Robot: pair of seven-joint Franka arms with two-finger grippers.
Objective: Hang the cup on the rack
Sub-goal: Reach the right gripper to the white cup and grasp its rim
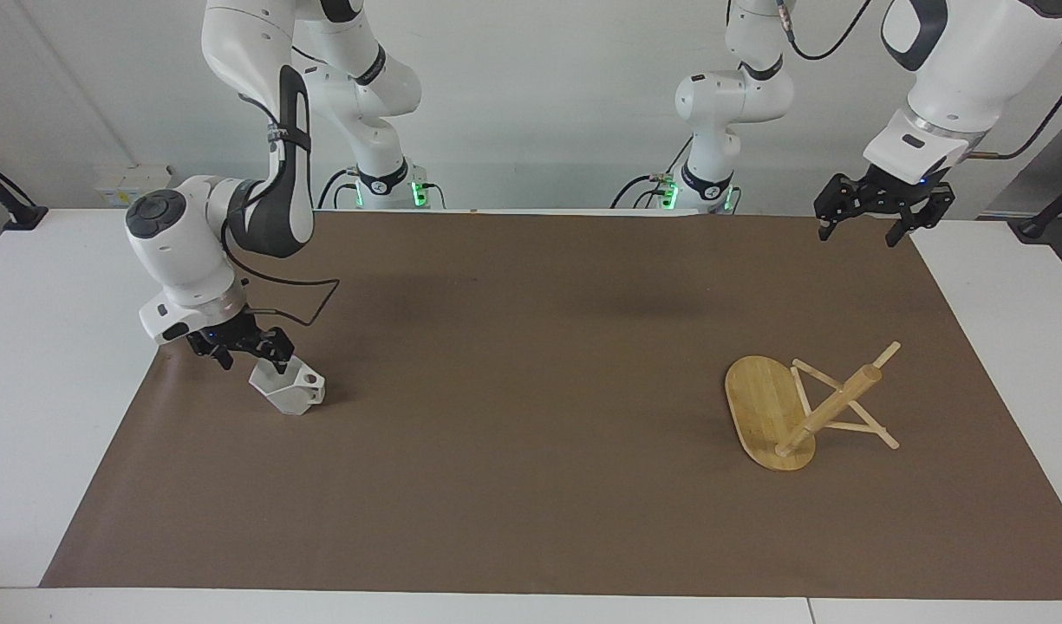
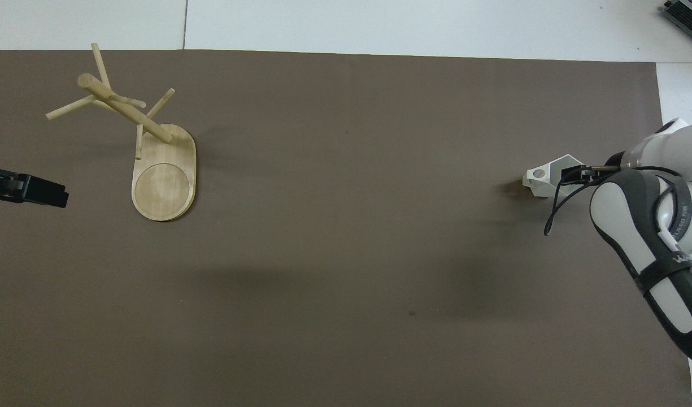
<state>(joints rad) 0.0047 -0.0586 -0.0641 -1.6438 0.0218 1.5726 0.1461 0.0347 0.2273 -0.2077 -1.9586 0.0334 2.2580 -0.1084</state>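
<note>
The white faceted cup (image 1: pixel 293 391) (image 2: pixel 542 180) stands on the brown mat toward the right arm's end of the table, its holed handle pointing toward the table's middle. My right gripper (image 1: pixel 251 359) (image 2: pixel 577 172) is low at the cup's rim and open, one fingertip over the cup's mouth and the other outside the wall. The bamboo rack (image 1: pixel 773 414) (image 2: pixel 164 176) stands upright on its oval base toward the left arm's end, pegs bare. My left gripper (image 1: pixel 858 234) (image 2: pixel 46 195) waits open, high over the mat's corner by that arm's base.
A brown mat (image 1: pixel 531 390) covers most of the white table (image 1: pixel 54 390). The right arm's forearm and cable (image 2: pixel 645 220) hang over the mat's edge beside the cup.
</note>
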